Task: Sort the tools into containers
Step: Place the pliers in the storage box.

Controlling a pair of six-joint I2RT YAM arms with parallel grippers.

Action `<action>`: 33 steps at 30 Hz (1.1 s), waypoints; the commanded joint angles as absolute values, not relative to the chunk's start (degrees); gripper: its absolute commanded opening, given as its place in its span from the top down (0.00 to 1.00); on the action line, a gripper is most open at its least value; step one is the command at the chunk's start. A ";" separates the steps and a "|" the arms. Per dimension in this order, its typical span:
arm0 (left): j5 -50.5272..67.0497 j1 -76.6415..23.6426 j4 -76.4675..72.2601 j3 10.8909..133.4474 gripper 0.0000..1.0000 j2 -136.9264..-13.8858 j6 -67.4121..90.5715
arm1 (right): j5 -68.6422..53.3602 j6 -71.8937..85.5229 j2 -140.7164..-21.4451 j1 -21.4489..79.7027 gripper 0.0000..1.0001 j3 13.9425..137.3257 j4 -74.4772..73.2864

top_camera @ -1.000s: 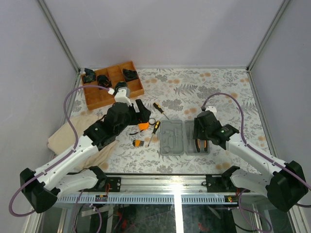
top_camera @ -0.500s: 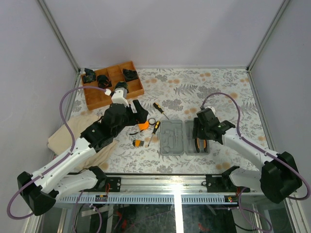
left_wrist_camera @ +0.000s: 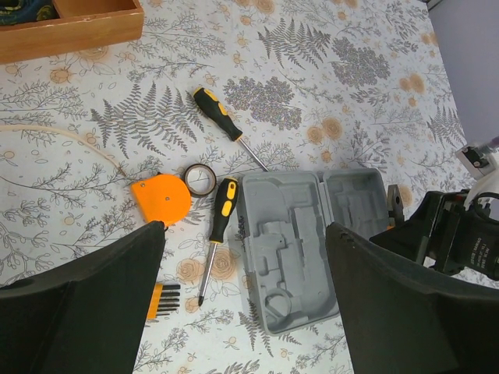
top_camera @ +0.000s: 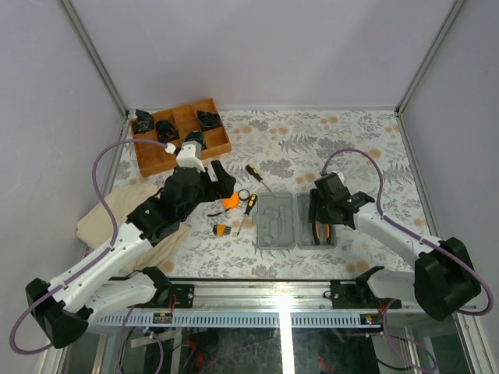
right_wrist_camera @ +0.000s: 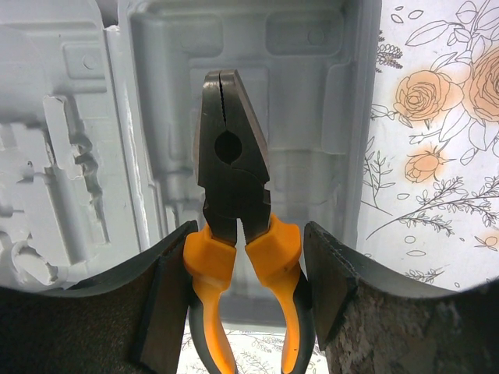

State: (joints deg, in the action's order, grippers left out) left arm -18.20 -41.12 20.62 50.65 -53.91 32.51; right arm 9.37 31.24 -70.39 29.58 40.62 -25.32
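Observation:
The grey case (top_camera: 276,221) lies open in front of the arms, both halves up. My right gripper (right_wrist_camera: 245,265) is shut on the orange handles of the pliers (right_wrist_camera: 232,164), whose black head rests over the right half of the case (right_wrist_camera: 312,93). My left gripper (left_wrist_camera: 243,234) hangs open and empty above the table. Below it lie an orange tape measure (left_wrist_camera: 161,198), a small black ring (left_wrist_camera: 200,179), two black-and-yellow screwdrivers (left_wrist_camera: 221,115) (left_wrist_camera: 223,204) and a stubby yellow-black bit set (left_wrist_camera: 160,300), all left of the case (left_wrist_camera: 288,241).
A brown wooden divided tray (top_camera: 181,136) with black parts stands at the back left. A beige cloth (top_camera: 105,218) lies under the left arm. Metal frame posts and grey walls close in the table on three sides.
The left arm has barely moved, its gripper still open. The right arm's elbow has shifted; its gripper stays on the pliers over the case.

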 commanded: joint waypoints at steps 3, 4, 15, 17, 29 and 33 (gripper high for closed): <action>-19.77 -40.79 19.95 50.10 0.17 -53.35 31.73 | 11.25 31.55 -71.76 29.12 0.91 40.14 -21.96; -19.71 -40.78 19.95 50.10 0.17 -53.43 31.73 | 11.42 31.56 -72.12 29.13 0.91 40.03 -21.63; -19.45 -40.80 19.95 50.21 0.17 -53.61 31.73 | 15.82 30.58 -76.61 29.14 0.71 40.44 -21.07; -19.42 -40.79 19.95 50.19 0.17 -53.65 31.77 | 15.97 30.67 -76.72 29.13 0.64 40.22 -21.09; -19.70 -40.63 21.09 50.93 0.17 -54.80 32.33 | 16.64 30.75 -76.09 29.16 0.41 39.47 -22.22; -19.60 -40.60 21.09 50.80 0.17 -54.79 32.26 | 16.82 30.62 -75.57 29.18 0.36 39.68 -22.72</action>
